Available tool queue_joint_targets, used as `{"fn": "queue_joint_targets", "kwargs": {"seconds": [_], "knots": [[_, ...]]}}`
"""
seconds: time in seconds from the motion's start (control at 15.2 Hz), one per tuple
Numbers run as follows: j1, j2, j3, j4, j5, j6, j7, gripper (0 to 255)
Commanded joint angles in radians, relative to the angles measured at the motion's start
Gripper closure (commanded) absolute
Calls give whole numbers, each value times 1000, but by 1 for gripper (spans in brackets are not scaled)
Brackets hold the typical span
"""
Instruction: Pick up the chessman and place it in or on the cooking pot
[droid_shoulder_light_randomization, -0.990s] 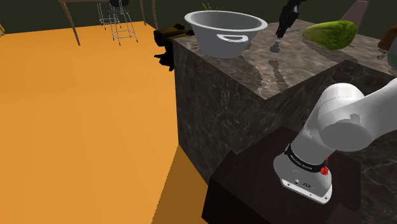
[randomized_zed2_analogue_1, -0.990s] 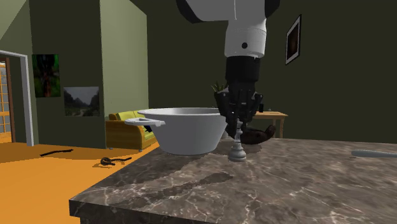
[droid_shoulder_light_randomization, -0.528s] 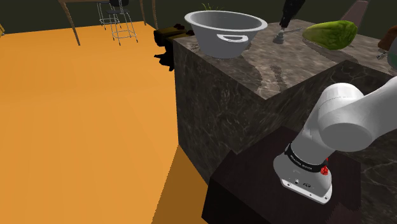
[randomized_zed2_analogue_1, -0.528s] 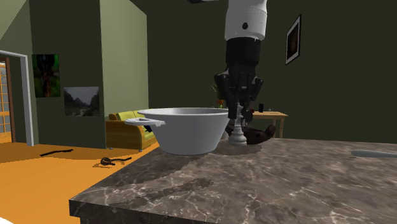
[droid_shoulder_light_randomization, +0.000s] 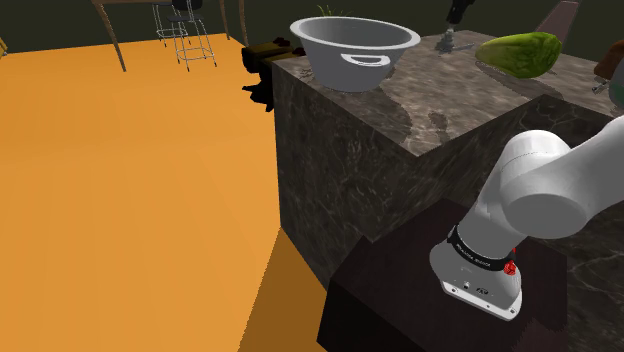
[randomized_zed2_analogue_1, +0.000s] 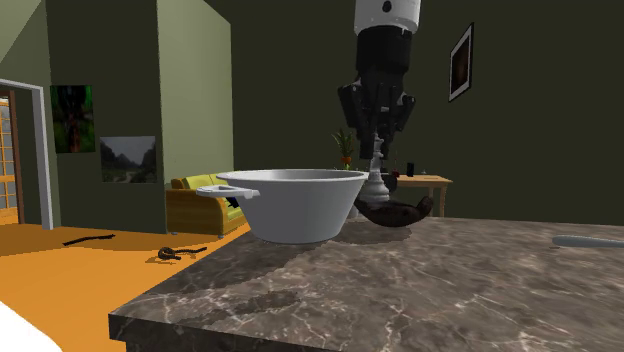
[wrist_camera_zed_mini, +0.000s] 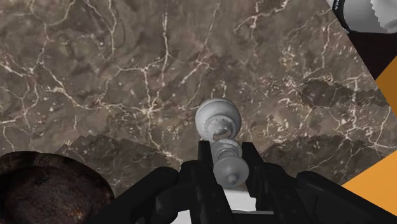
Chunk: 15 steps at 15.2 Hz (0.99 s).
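The chessman (randomized_zed2_analogue_1: 376, 181) is a pale grey turned piece with a round base, hanging upright well above the dark marble counter (randomized_zed2_analogue_1: 420, 285). My black gripper (randomized_zed2_analogue_1: 375, 150) is shut on its upper part, and in the wrist view the fingers (wrist_camera_zed_mini: 205, 158) clasp the chessman (wrist_camera_zed_mini: 218, 127) from both sides. The cooking pot (randomized_zed2_analogue_1: 292, 204) is a wide grey bowl-shaped vessel with side handles, standing on the counter on the second exterior view's left of the chessman. In the shoulder view the gripper (droid_shoulder_light_randomization: 455, 16) holds the chessman (droid_shoulder_light_randomization: 448, 39) to the right of the pot (droid_shoulder_light_randomization: 355, 45).
A green oblong thing (droid_shoulder_light_randomization: 520, 52) lies on the counter right of the chessman. A dark brown rounded object (randomized_zed2_analogue_1: 396, 213) rests behind the pot, also near the hand (wrist_camera_zed_mini: 44, 191). The counter edge drops to an orange floor (droid_shoulder_light_randomization: 130, 200). A pale object (randomized_zed2_analogue_1: 590, 241) lies far right.
The gripper has risen straight up with the chessman, lifting it off the counter with its base still below the pot's rim height. The pot has not moved.
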Motion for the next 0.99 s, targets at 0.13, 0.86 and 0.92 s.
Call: {"fn": "queue_joint_targets", "kwargs": {"seconds": [0.13, 0.86, 0.92], "knots": [[10, 29, 4, 77, 12, -50, -5, 255], [38, 130, -9, 315, 45, -191, -33, 255], [41, 142, -11, 339, 48, -204, -36, 255]]}}
